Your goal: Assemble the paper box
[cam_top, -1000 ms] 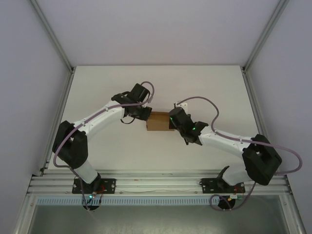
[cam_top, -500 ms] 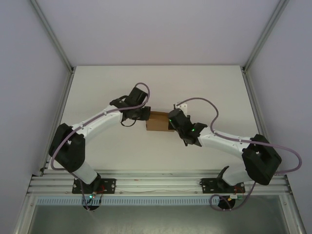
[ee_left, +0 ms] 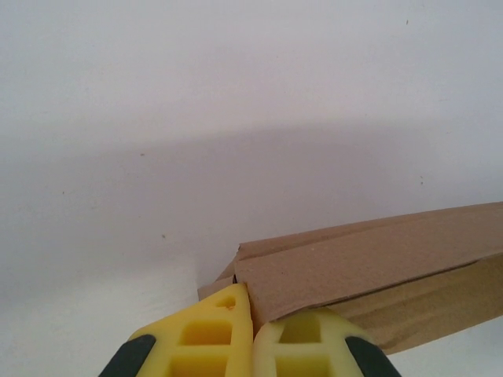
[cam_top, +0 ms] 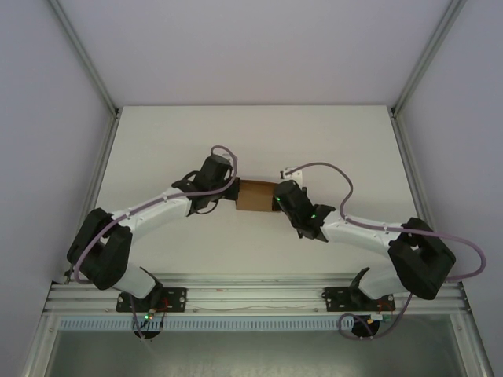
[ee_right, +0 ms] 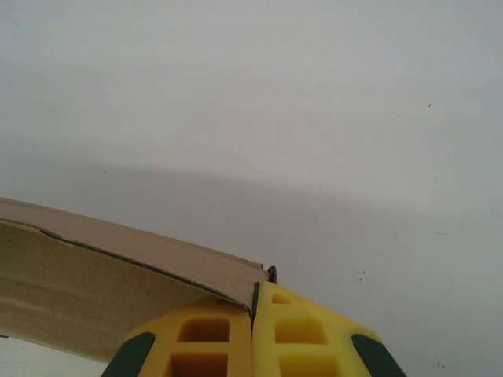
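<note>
Paper box (cam_top: 255,196) is pinched at opposite edges by left gripper (ee_left: 251,323) and right gripper (ee_right: 253,306); cardboard could be torn by uneven pulling.

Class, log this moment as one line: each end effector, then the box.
left end effector: shut on paper box, left end | right end effector: shut on paper box, right end | box: held from both ends
</note>
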Controlling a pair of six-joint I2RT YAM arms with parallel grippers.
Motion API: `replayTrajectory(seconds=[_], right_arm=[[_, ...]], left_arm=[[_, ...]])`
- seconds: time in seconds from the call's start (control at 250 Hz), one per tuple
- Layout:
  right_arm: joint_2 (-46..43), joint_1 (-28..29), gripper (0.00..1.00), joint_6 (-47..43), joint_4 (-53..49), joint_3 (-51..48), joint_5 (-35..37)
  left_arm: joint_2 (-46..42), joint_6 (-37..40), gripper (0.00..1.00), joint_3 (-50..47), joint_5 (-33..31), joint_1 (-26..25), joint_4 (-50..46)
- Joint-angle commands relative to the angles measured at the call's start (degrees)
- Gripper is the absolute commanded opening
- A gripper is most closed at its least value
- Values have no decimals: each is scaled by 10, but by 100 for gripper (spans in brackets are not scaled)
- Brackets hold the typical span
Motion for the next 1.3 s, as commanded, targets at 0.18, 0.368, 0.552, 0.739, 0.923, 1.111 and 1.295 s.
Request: replayTrajectory(seconds=[0.18, 0.368, 0.552, 0.739, 0.923, 1.111, 1.295], right_arm=[[-12, 7, 19, -7, -62, 20, -83], [-58, 5, 63, 4, -119, 65, -92], [-80, -12, 79, 35, -126, 76, -78], [-75, -51, 76, 99, -153, 87, -58], [-60, -64, 68, 132, -150, 53, -85], [-37, -65, 61, 173, -100, -14, -102], [-15, -64, 59, 187, -59, -53, -111]], left_arm=[[20, 7, 0, -26, -1, -25, -84], [3, 4, 0, -29, -22, -38, -76], [-5, 11, 0, -31, -39, -46, -75], [-9, 16, 0, -25, -56, -54, -83], [-12, 16, 0, -21, -61, -62, -81], [-24, 21, 4, -15, -48, -71, -85], [-62, 25, 29, -5, -18, -73, -102]])
